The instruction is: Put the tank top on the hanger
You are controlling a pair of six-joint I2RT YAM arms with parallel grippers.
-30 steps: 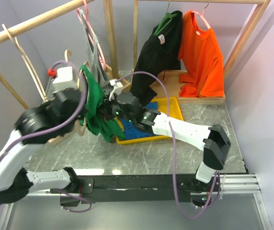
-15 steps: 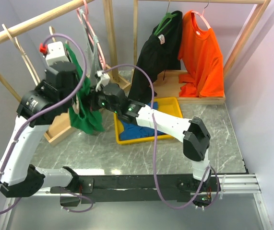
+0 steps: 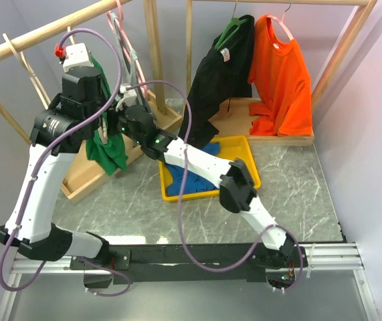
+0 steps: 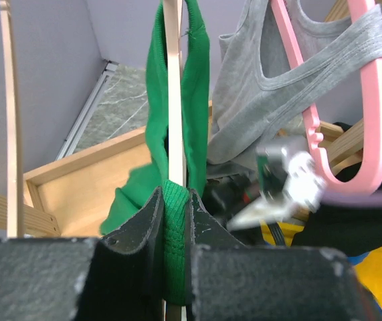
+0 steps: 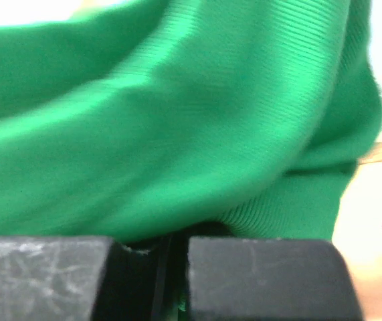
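Presently, tank top [image 4: 194,100] and hanger [image 4: 172,80] are pinched together by left gripper [image 4: 175,200]; right gripper [image 5: 170,251] is closed on its fabric. Grey top [image 4: 257,87] on pink hanger [image 4: 371,147] is crowded just beside.

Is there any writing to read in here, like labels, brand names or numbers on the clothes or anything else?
No text can be read in any view.
Neck tag on the black shirt: too small to read.
Tank top, hanger, orange shirt: no lettering shows.
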